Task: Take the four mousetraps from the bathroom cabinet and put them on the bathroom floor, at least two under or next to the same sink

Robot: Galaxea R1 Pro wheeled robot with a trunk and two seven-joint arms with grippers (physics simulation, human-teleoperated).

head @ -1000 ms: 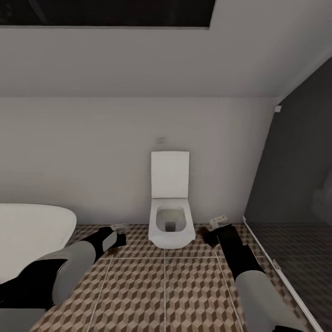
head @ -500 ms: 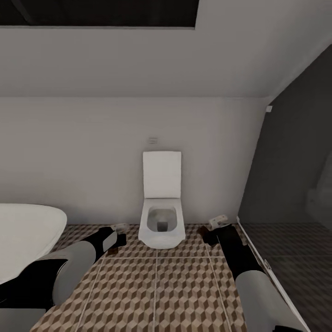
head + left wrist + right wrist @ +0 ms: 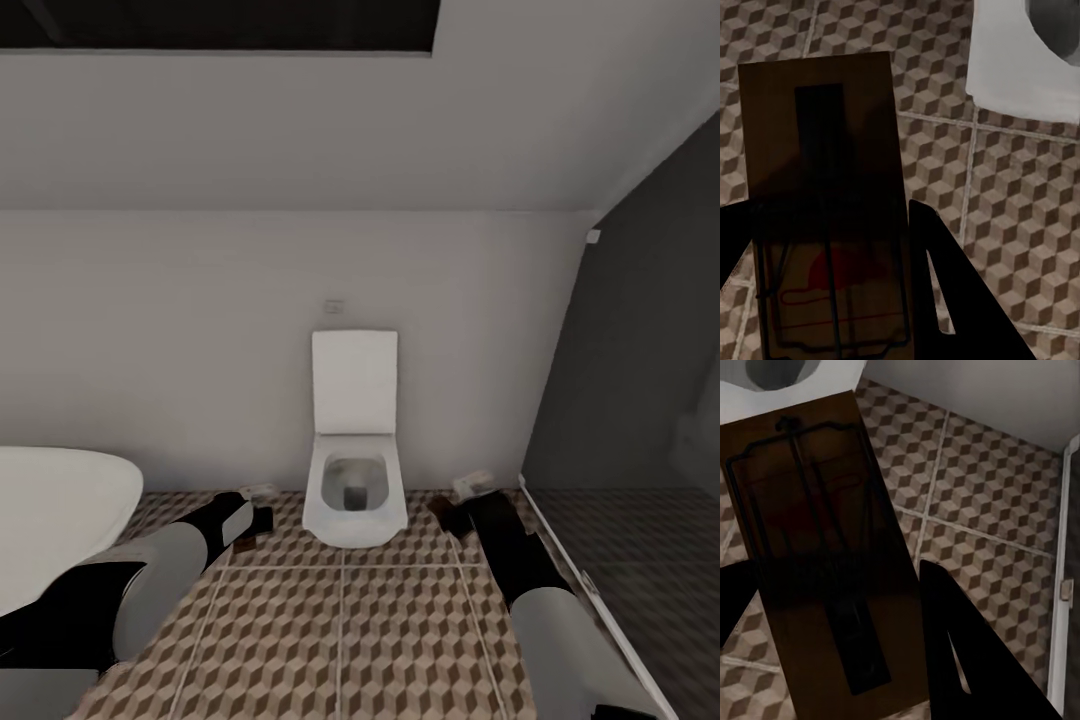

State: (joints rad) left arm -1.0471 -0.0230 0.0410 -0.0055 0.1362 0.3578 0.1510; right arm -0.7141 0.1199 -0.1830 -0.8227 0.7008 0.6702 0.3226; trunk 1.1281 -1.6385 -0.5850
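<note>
Pale grey walls close in a small bathroom, with a dark glass shower screen (image 3: 640,400) running down one side and the bathroom floor (image 3: 380,640) laid in brown-and-cream cube-pattern tiles. A white tub-like rim (image 3: 55,510) curves in at the near left edge, and a white wall-hung toilet (image 3: 354,470) with its lid up sits against the far wall, straight ahead of the robot.

Both arms reach forward and low over the tiles. The left pincer (image 3: 250,520) is clamped on a mousetrap (image 3: 825,210), a tan board with dark wire and a red spot, held between its two dark fingers (image 3: 967,292) above the floor near the toilet's base. The right pincer (image 3: 462,505) grips a second mousetrap (image 3: 817,555) the same way, its wire frame facing the camera, with the toilet bowl's edge just beyond it.

So the step in hand looks like the carry: two traps fetched and brought into the room, neither yet set down. No sink shows from here, only the toilet, so I judge the next move calls for turning the base until the basin comes into sight, then lowering each trap flat onto the tiles beside or beneath it before releasing.
</note>
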